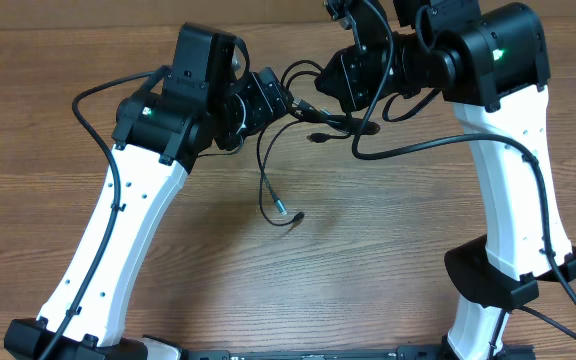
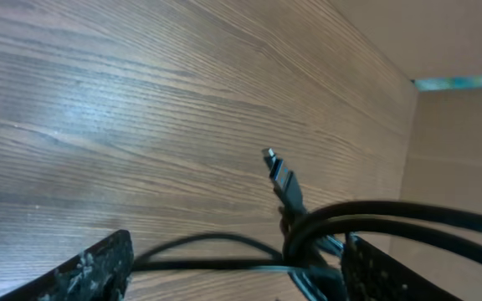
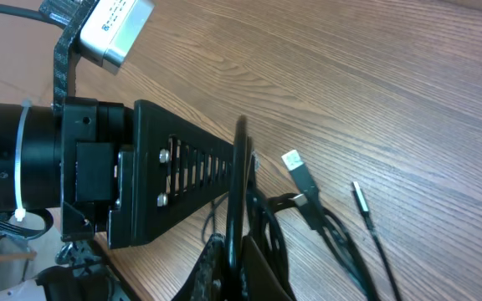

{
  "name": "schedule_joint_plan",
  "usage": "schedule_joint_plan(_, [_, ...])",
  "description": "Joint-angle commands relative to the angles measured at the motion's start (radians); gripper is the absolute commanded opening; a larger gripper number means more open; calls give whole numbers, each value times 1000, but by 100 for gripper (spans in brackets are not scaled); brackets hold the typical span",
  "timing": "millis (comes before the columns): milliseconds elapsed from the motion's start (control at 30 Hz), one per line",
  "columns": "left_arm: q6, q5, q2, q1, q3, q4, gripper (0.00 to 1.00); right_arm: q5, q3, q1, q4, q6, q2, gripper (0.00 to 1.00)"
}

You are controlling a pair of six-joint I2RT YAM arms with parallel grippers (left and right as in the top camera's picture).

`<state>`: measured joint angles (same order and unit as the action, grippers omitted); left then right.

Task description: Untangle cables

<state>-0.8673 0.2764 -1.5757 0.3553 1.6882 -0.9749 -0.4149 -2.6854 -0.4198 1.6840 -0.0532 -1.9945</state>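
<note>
Two tools: right tool (image 3: pixel 234 266) clamped shut on cables (image 3: pixel 325 221); left tool (image 2: pixel 237 267) gaped around them. You likely needed to close beside the knot (image 2: pixel 295 238).

A small silver label (image 3: pixel 120 17) on the camera (image 3: pixel 99 46) mounted at the left wrist carries rows of dark print, too small and blurred to read. No other writing is legible.

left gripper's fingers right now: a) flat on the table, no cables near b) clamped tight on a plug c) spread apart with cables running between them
c: the left wrist view shows the left gripper with its fingers set wide apart and the cables passing through the gap.
</note>
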Motion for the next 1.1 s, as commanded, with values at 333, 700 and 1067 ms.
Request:
schedule_joint_plan(333, [-3, -21, 6, -3, -4, 23, 71, -217, -32, -2, 9, -6, 37, 4])
schedule_joint_plan(700, [17, 93, 6, -1, -4, 32, 76, -129, -32, -2, 10, -5, 37, 4])
schedule_joint_plan(1067, [302, 424, 7, 5, -4, 190, 75, -221, -32, -21, 10, 1, 37, 4])
